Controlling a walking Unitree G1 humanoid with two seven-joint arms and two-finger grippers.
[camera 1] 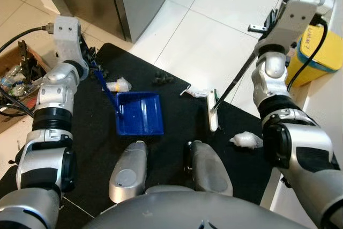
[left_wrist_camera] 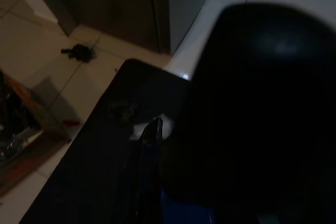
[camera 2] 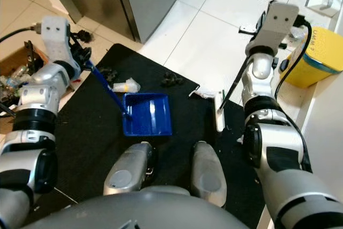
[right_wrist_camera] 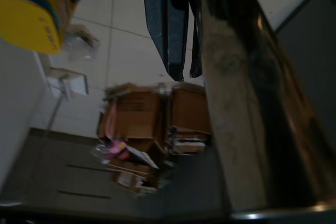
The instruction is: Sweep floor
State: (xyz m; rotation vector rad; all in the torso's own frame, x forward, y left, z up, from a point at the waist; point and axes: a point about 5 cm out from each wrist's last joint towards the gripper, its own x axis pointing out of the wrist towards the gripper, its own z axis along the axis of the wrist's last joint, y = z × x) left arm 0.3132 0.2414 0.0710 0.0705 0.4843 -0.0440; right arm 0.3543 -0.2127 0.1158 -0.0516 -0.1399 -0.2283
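Left gripper (camera 2: 80,57) is raised at the robot's left and has hold of the blue handle (camera 1: 107,92) of the dustpan (camera 1: 140,113); how tightly its fingers close cannot be told. From that gripper the handle slopes down and inward to the pan, which lies flat on the black mat (camera 1: 177,132) just ahead of the robot's feet.

A crumpled white scrap (camera 1: 119,85) lies just beyond the pan's far left corner, below the left gripper. Dark debris (camera 1: 162,78) sits further out, near the mat's far edge.

Right gripper (camera 1: 270,25) is raised at the robot's right and holds the thin dark broom stick (camera 1: 236,81); finger spacing cannot be told. The stick runs down and inward to the white broom head (camera 1: 213,110), resting on the mat right of the pan, apart from it. A white wad (camera 1: 246,140) lies on the mat below the right gripper. A yellow bin (camera 1: 321,52) stands just outboard of that gripper.
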